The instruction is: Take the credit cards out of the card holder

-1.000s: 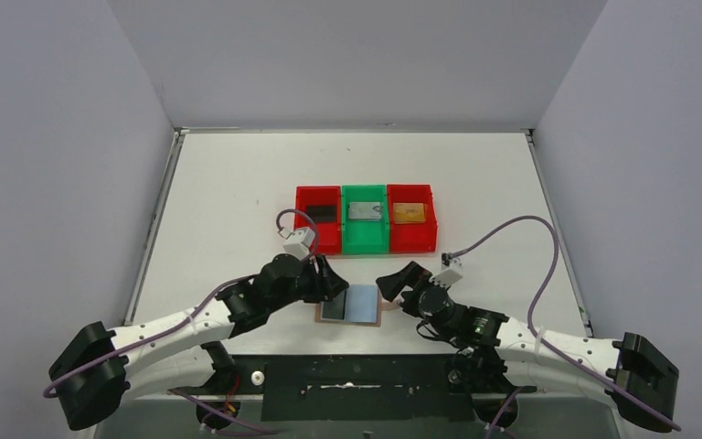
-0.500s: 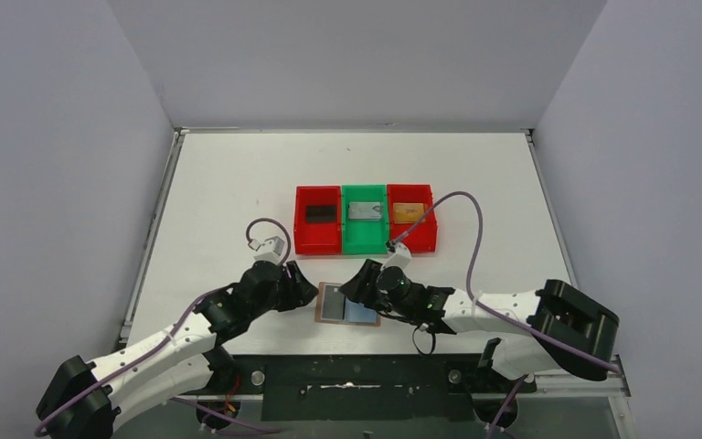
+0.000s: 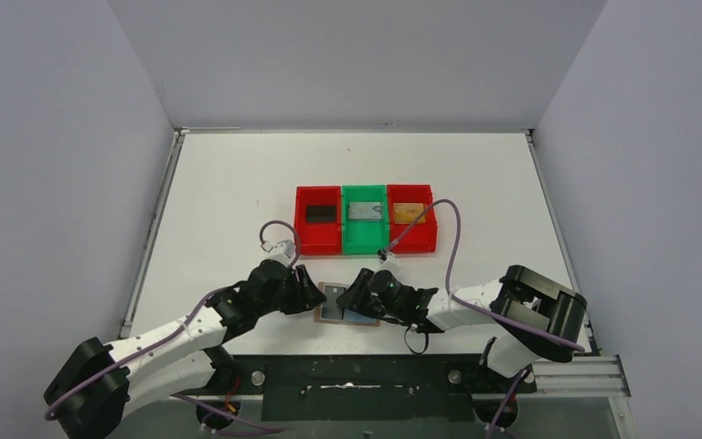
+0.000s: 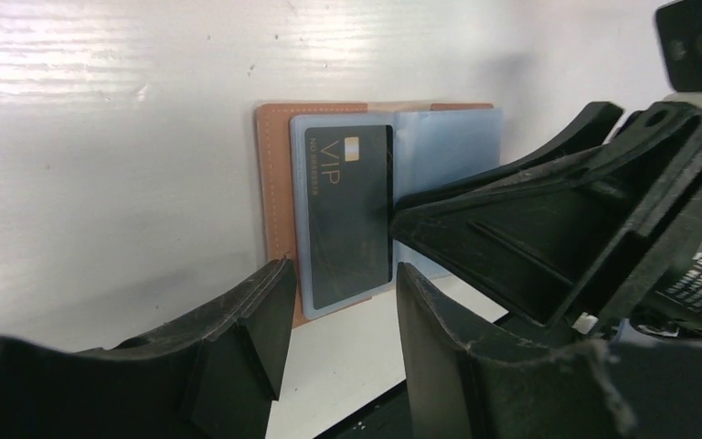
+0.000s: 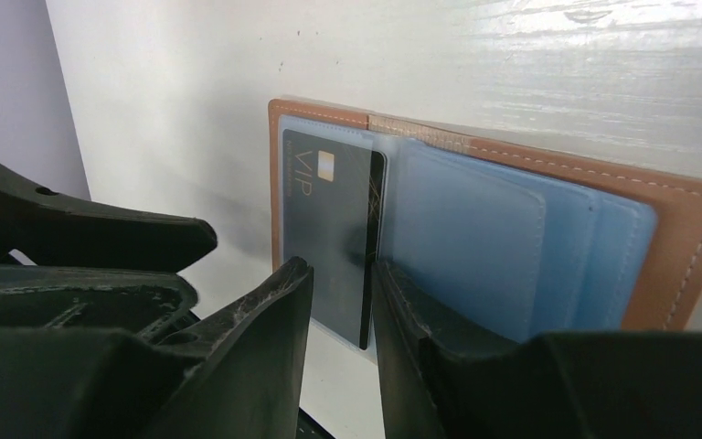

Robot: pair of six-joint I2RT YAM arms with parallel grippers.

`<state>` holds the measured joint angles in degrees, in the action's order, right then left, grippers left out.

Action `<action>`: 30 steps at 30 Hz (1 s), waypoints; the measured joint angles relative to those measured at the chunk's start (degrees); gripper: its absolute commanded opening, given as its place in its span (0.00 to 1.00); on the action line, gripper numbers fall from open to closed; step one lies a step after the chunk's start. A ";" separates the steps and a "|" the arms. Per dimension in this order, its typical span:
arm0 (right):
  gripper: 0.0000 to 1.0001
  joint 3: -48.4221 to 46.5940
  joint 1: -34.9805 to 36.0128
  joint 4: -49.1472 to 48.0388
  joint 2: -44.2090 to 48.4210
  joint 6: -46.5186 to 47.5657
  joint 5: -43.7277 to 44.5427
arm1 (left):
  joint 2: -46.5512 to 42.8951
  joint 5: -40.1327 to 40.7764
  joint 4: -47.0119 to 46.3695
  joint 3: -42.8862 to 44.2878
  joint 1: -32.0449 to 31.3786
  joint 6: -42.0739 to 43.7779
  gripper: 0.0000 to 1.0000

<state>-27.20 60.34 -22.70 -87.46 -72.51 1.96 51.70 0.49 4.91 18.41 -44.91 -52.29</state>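
Note:
The card holder [image 3: 358, 316] lies open near the table's front edge, tan with pale blue pockets [image 5: 512, 238]. A black credit card [image 4: 347, 219] marked VIP sits in its left clear pocket. My right gripper [image 5: 343, 274] points down onto the card's right edge [image 5: 370, 229], its jaws narrowly apart with that edge between them. In the top view it [image 3: 352, 294] covers the holder's middle. My left gripper [image 4: 338, 302] stands open at the holder's near left corner [image 4: 274, 174], with nothing between its fingers. Three other credit cards lie in the bins: black [image 3: 319, 213], silver [image 3: 364, 211] and gold [image 3: 409, 212].
Two red bins [image 3: 303, 236] [image 3: 431, 236] flank a green bin [image 3: 366, 243] in a row just behind the holder. Both arms crowd together over the holder. A dark gap runs along the table's front edge [image 3: 356, 366].
My right arm swung in from the right onto the holder and its jaws narrowed from wide open. My left gripper slid back off the holder to its left edge.

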 measured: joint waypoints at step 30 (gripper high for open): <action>0.22 3.17 -0.72 -1.38 1.01 -3.48 2.03 | 18.03 -4.24 -2.45 4.48 -2.43 3.56 0.17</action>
<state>-24.03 59.61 -24.08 -86.46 -75.99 3.99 69.73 -3.75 2.46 22.90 -47.33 -48.73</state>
